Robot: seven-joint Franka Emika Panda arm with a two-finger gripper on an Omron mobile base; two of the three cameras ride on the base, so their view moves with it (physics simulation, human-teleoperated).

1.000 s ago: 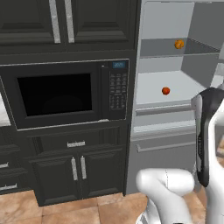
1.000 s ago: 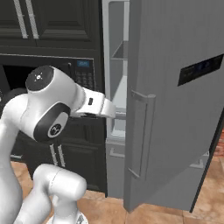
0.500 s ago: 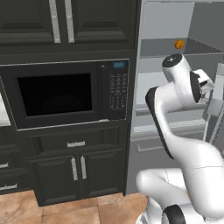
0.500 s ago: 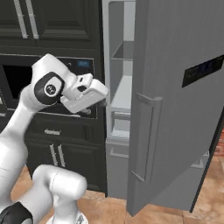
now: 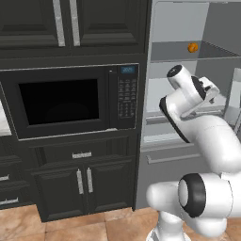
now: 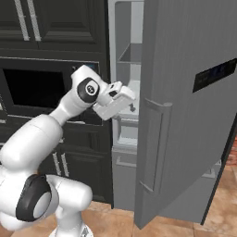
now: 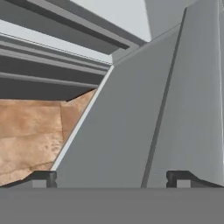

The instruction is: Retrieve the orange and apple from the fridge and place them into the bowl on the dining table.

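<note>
Pushing the fridge door further open from its inner side is the step in hand: the door (image 6: 185, 111) stands only partly open, and the white arm has its gripper (image 6: 132, 107) at the mouth of the compartment, about level with the middle shelf. The jaws stand wide apart with nothing between them; in the hand view the two dark fingertips (image 7: 41, 178) frame only smooth grey panels and a patch of tan floor tile. The orange (image 5: 192, 47), a small plain yellow-orange ball, sits on the upper shelf toward the back, above the hand and well apart from it. The apple cannot be made out; the arm may be covering its shelf. The next move likely calls for sweeping the hand outward against the door's inner side, opening it wider. The fridge reads as brushed grey metal outside, pale matte grey inside, beside a glossy black microwave (image 5: 70, 101) set in dark cabinets.
</note>
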